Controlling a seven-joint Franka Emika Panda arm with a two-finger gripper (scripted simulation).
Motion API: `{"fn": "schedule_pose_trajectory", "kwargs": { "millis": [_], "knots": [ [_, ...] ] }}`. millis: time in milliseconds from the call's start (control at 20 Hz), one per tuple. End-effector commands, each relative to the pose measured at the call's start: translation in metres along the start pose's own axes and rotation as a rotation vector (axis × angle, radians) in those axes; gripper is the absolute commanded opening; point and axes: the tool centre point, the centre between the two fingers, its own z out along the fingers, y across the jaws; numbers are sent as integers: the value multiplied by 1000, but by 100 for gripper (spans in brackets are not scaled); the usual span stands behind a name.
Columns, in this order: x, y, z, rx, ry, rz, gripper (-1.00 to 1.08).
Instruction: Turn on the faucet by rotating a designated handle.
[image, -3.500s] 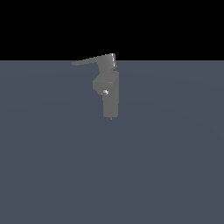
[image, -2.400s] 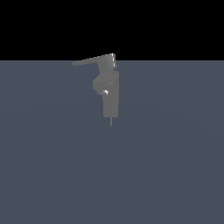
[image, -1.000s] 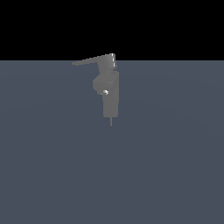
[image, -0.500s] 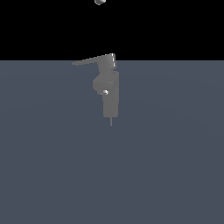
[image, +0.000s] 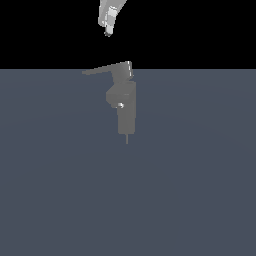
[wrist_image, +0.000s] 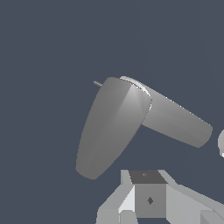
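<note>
The faucet (image: 126, 107) is a small matte grey blocky fixture with a shiny round stud (image: 120, 105) and a thin pin (image: 127, 138) at its low end. Its handle (image: 102, 69) is a flat tapering blade that sticks out toward the exterior view's left from the cap. My white gripper (image: 108, 31) hangs above the handle, apart from it, fingers together and holding nothing. In the wrist view the handle (wrist_image: 109, 127) fills the middle as a broad grey blade. A rounded part of the faucet (wrist_image: 175, 120) lies beside it, and my gripper (wrist_image: 148, 205) shows at the picture's edge.
A plain slate-grey floor (image: 190, 190) spreads under and around the faucet. Behind it the background is black.
My gripper has come into the exterior view from the top edge and moved down toward the handle. The faucet and its handle stand as before, but the thin pin at its low end sticks out further down.
</note>
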Motion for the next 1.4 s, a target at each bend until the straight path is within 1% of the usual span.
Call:
{"fn": "schedule_pose_trajectory", "kwargs": {
  "millis": [0, 400, 700, 1000, 1350],
  "knots": [
    [0, -15, 13, -11, 8, 66, -100],
    [-2, -61, 57, -40, 52, 265, -100],
    [-6, -86, 87, -52, 91, 378, -100],
    [-10, -101, 107, -57, 119, 445, -100],
    [-12, -106, 115, -58, 132, 472, -100]
  ]
}}
